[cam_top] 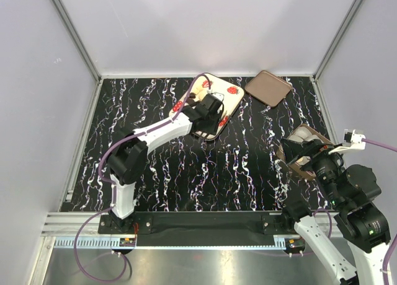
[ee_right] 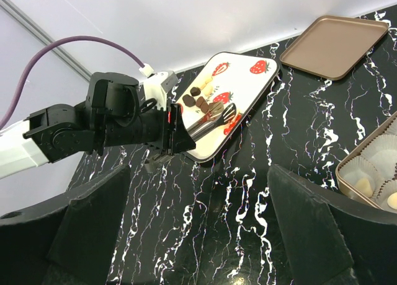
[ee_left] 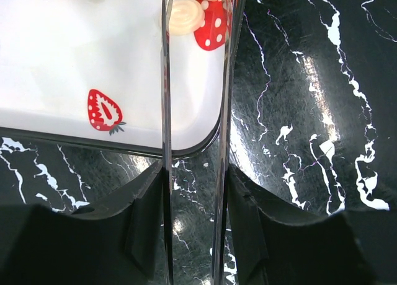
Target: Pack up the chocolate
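Note:
My left gripper (ee_left: 195, 204) is shut on a pair of metal tongs (ee_left: 166, 111), whose two arms run forward over the near corner of the cream strawberry tray (ee_left: 62, 62). A round cream chocolate (ee_left: 185, 15) shows between the tong arms on a printed strawberry; whether the tips touch it I cannot tell. In the right wrist view the tongs (ee_right: 214, 116) have slotted metal tips, just right of several dark and cream chocolates (ee_right: 195, 96) on the tray (ee_right: 248, 80). My right gripper (ee_right: 198, 217) stands open and holds nothing, high over the marbled table.
A brown box (ee_right: 347, 164) with white paper cups and two cream chocolates (ee_right: 363, 184) sits at the right, under my right arm (cam_top: 338, 179). The brown rounded-square lid (cam_top: 268, 87) lies at the back right beside the tray (cam_top: 220, 87). Grey walls enclose the table.

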`<state>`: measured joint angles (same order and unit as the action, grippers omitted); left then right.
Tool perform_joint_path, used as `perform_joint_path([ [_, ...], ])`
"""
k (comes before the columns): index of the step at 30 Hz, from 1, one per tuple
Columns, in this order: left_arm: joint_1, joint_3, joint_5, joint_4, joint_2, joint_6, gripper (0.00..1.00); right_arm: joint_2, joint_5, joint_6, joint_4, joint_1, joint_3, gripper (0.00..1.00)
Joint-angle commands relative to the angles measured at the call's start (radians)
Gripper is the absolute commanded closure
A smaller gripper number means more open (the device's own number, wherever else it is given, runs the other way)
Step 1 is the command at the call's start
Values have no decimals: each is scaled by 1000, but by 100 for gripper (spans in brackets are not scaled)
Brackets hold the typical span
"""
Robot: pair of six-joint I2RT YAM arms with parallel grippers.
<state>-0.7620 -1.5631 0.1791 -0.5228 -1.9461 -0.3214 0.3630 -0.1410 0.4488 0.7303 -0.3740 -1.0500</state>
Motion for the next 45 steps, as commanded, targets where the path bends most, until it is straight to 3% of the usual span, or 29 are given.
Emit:
perform_joint_path([
  [1, 1, -46, -17, 58, -8, 10, 55, 1, -23, -15, -26, 1, -5, 1],
  [19, 1, -60, -58, 55, -50, 1, 63, -2, -28, -13, -28, 1, -2, 1],
  [28, 1, -92, -92, 40, -65, -8, 61, -3, -25, -12, -25, 1, -2, 1],
  [36, 1, -94, -53, 23, -59, -16, 70, -9, -29, -13, -20, 1, -5, 1],
  [45, 0, -112, -59, 24, 56, -33, 78, -6, -23, -2, -26, 0, -13, 1],
])
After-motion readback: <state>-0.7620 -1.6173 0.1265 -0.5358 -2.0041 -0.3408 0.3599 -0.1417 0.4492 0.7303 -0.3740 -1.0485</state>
